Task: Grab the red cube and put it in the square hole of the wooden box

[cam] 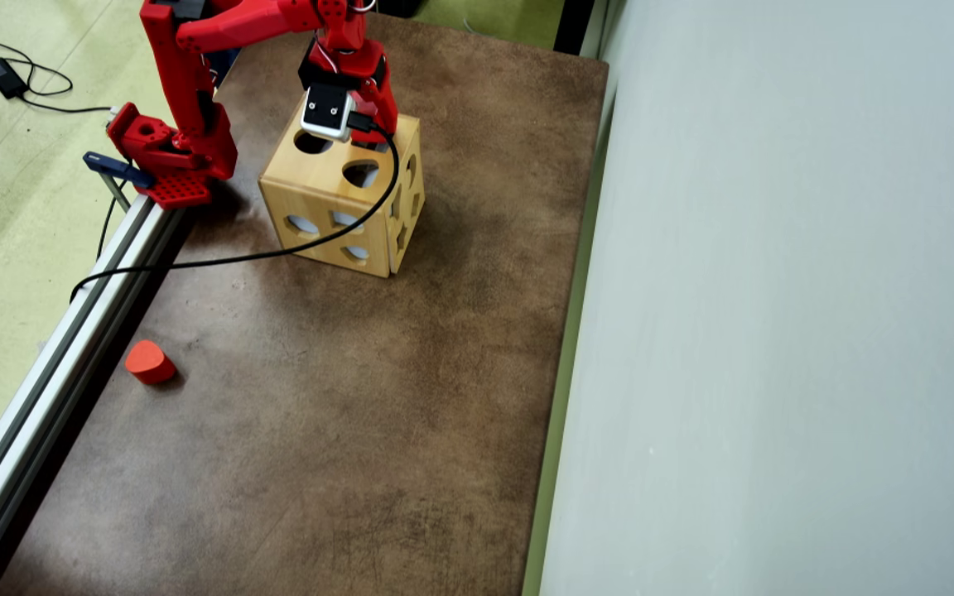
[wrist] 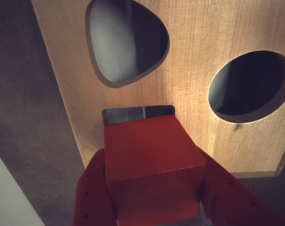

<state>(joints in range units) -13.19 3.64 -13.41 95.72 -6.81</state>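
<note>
Wrist view: jaws closed on the red cube [wrist: 152,165], held over the square hole [wrist: 133,113] in the wooden box [wrist: 199,84] top; cube not inside.

Orange-red rounded block [cam: 149,362] on brown table [cam: 344,430], beside metal rail [cam: 46,389].

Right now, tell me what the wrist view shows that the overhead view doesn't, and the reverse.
Only the wrist view shows the red cube held in the claw just over the square hole, mostly covering it. Only the overhead view shows the orange-red rounded block lying apart on the brown table, plus the arm's base. Both show the wooden box with its round cutout.
</note>
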